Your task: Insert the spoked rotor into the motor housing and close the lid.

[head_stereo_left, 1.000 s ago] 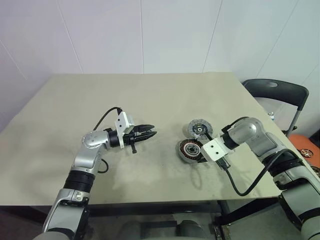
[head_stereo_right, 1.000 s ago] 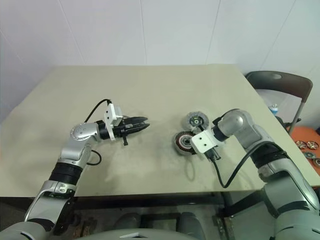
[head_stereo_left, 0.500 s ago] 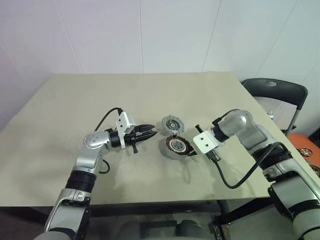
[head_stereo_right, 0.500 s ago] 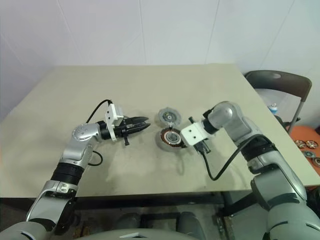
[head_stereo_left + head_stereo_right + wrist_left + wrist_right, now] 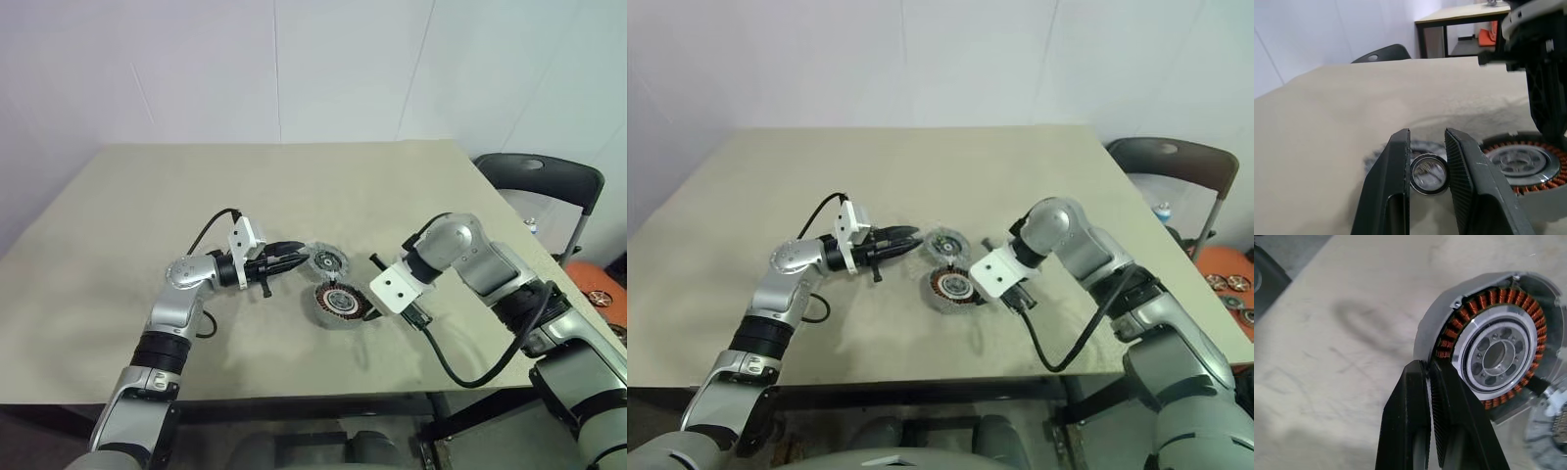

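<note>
- Motor housing (image 5: pixel 338 305) sits near the middle of the table (image 5: pixel 127 215), closer to the front edge, copper windings facing up.
- Right pincer (image 5: pixel 1430 382) is clamped on the motor housing's rim, fingers nearly together.
- Lid (image 5: pixel 326 261) lies flat just behind the housing.
- Left pincer (image 5: pixel 1425 147) is level, narrowly parted, gripping a small dark-rimmed ring (image 5: pixel 1429 175) just beside the lid.

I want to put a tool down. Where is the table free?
The table is bare behind the motor housing toward the wall, and along its far left side. It is crowded in the middle, where the left gripper, lid, housing and right gripper meet.
</note>
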{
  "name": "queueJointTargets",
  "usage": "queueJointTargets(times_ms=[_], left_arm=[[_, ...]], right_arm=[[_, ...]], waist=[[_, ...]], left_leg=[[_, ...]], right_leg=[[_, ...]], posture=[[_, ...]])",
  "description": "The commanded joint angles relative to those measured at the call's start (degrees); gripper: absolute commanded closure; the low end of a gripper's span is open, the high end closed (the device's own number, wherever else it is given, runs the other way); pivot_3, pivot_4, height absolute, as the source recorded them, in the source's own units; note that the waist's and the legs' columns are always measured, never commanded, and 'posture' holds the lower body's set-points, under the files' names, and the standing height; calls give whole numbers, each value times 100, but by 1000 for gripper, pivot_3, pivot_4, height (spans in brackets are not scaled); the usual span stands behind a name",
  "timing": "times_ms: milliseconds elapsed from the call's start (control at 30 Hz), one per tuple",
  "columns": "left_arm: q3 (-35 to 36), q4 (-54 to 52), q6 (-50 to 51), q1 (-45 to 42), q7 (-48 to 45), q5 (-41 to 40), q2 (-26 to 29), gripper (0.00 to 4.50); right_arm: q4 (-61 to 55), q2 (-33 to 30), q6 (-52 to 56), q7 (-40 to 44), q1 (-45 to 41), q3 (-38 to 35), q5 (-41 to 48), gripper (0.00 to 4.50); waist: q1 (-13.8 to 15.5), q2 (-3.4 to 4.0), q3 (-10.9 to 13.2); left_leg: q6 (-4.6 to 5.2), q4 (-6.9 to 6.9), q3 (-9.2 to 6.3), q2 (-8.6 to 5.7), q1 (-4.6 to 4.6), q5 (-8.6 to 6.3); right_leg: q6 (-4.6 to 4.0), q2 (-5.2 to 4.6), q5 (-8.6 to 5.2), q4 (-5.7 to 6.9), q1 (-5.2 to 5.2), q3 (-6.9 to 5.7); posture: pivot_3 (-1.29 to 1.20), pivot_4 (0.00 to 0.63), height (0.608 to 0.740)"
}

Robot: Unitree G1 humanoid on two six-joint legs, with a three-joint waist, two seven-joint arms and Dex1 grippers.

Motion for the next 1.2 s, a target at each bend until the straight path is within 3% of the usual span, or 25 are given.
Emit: queueJointTargets(times_ms=[33,1200], left_arm=[[1,-113,-100,-92,31,-21,-5,3756],[18,-145,-132,-4,191,-27,-13,3756]], right_arm=[[83,149,-236,-81,-111,-114,-33,4459],[783,1128,-658,-848,-221,-107,-593,4459]], waist=[[4,0,0],[4,0,0]], left_leg=[[0,0,0,2,0,0],[0,5,-2,9,11,2]], right_leg=[[0,3,0,2,-1,0],[3,34,2,8,11,-1]], posture=[[0,0,740],[0,0,740]])
